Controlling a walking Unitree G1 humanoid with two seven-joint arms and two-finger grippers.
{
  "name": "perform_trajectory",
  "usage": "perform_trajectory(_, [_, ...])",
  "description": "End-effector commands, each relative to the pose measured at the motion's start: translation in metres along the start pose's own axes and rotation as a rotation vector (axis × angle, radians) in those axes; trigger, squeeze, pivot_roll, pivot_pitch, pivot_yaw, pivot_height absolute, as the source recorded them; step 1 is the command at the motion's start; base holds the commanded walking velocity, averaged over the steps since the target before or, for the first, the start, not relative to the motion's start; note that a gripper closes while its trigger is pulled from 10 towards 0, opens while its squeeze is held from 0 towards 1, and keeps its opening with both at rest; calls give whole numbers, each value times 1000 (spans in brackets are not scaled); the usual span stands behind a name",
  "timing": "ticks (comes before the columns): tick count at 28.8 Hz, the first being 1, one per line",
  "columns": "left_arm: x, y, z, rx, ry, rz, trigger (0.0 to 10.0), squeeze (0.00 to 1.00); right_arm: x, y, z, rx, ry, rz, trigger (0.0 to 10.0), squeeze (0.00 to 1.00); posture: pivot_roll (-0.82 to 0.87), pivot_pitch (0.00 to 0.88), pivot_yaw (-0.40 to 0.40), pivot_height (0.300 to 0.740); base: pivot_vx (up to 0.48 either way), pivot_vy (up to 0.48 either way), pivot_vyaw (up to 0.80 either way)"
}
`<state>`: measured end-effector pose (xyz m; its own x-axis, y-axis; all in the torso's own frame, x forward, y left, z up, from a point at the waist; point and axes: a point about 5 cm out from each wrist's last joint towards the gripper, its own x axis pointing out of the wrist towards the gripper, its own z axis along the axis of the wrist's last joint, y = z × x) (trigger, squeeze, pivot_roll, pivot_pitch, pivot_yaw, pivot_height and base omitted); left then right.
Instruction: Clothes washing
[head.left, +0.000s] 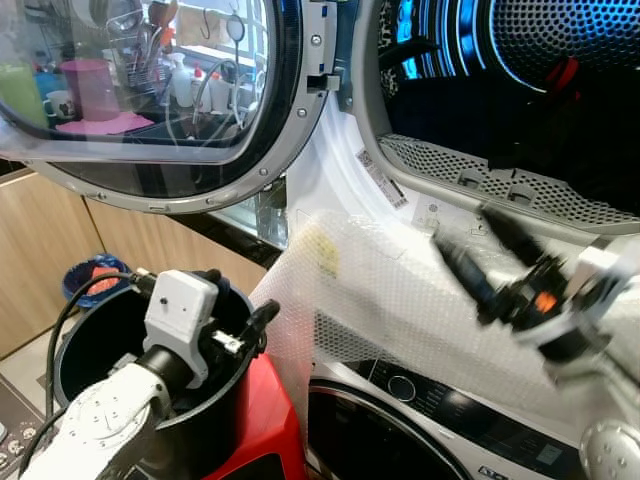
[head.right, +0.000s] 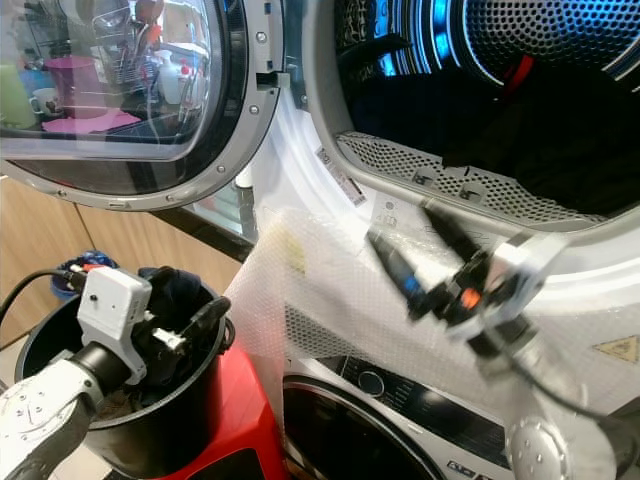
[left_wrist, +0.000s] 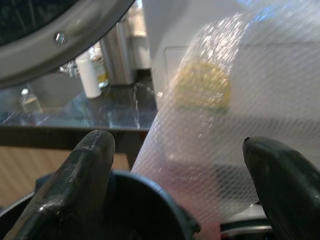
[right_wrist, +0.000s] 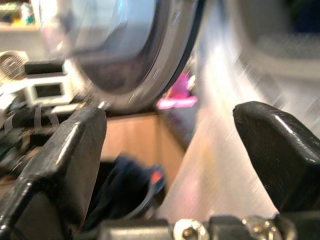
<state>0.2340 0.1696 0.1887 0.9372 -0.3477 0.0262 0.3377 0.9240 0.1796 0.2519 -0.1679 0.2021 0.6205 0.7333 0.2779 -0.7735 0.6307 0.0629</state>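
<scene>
The upper machine's drum (head.left: 520, 60) stands open, with dark clothes (head.left: 560, 140) lying inside. A black bucket (head.left: 70, 340) at lower left holds dark clothing (head.right: 175, 290). My left gripper (head.left: 240, 300) hovers open over the bucket's far rim with nothing between its fingers; its wrist view looks past the rim at the bubble wrap (left_wrist: 220, 125). My right gripper (head.left: 462, 230) is open and blurred in front of the drum's lower lip, holding nothing. Its wrist view looks back toward the bucket's dark cloth (right_wrist: 125, 185).
The round glass door (head.left: 160, 90) is swung open to the left. A bubble-wrap sheet (head.left: 370, 290) hangs over the machine front below the drum. A second machine's control panel (head.left: 400, 388) is underneath. The bucket rests on a red stand (head.left: 265, 420). A blue basket (head.left: 90, 275) sits on the floor.
</scene>
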Motion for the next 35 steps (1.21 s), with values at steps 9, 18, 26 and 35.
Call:
perform_trajectory(9, [-16, 16, -40, 19, 134, 163, 10000, 0, -25, 6, -56, 206, 263, 51, 10000, 0, 157, 0, -103, 740, 0, 0, 0])
perform_trajectory(18, [-29, 28, -65, -36, 204, 210, 10000, 957, -31, 5, -71, 239, 347, 70, 10000, 0, 163, 0, -121, 740, 0, 0, 0])
perform_trajectory(26, [-34, 52, -87, -1, 279, 257, 10000, 1000, -33, 4, -77, 237, 386, 61, 10000, 0, 148, 0, -136, 740, 0, 0, 0])
perform_trajectory(35, [-16, 82, -100, 43, 303, 233, 10000, 1000, -42, 9, -74, 159, 400, 73, 10000, 0, 101, 0, -126, 740, 0, 0, 0])
